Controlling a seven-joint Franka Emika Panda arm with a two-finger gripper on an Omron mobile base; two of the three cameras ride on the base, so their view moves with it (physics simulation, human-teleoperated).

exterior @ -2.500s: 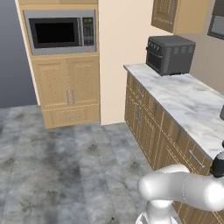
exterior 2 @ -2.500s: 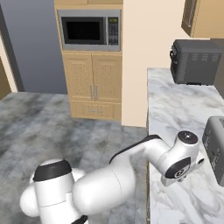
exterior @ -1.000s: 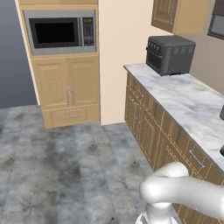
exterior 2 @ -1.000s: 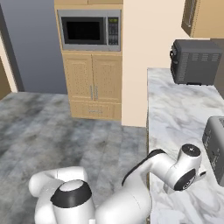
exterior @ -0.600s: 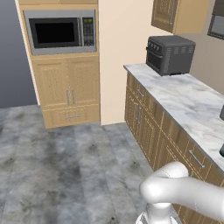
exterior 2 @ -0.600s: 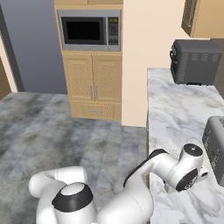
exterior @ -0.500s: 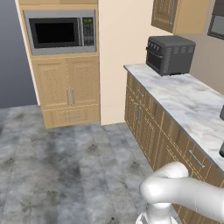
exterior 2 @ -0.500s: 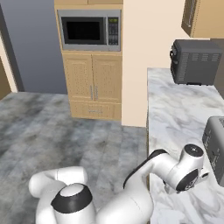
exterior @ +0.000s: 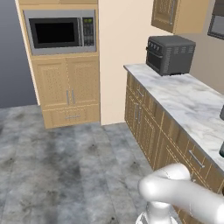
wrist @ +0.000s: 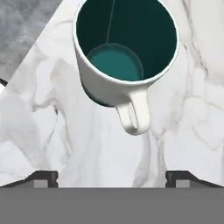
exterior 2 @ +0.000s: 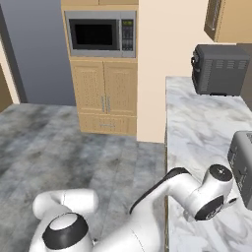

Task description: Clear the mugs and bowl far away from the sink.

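Note:
A mug [wrist: 126, 57], white outside and teal inside, stands upright on the marble counter [wrist: 65, 144] in the hand view. Its handle [wrist: 133, 116] points toward the hand. My gripper [wrist: 112, 177] is open, with its two dark fingertips [wrist: 41, 177] wide apart at the bottom of that view. The mug sits just beyond them and touches neither. Between the tips there is only bare counter. In the right base view the arm's wrist [exterior 2: 212, 197] hangs low over the counter's near end. The bowl and the sink are out of view.
A black toaster oven [exterior 2: 219, 69] stands at the far end of the counter [exterior 2: 197, 128], and a dark grey toaster [exterior 2: 242, 160] sits close to the wrist on its right. The counter's edge and the grey floor [wrist: 19, 19] lie just left of the mug.
The jaws have gone from shut to wide open. In the right base view the wrist has sunk slightly toward the near end of the counter.

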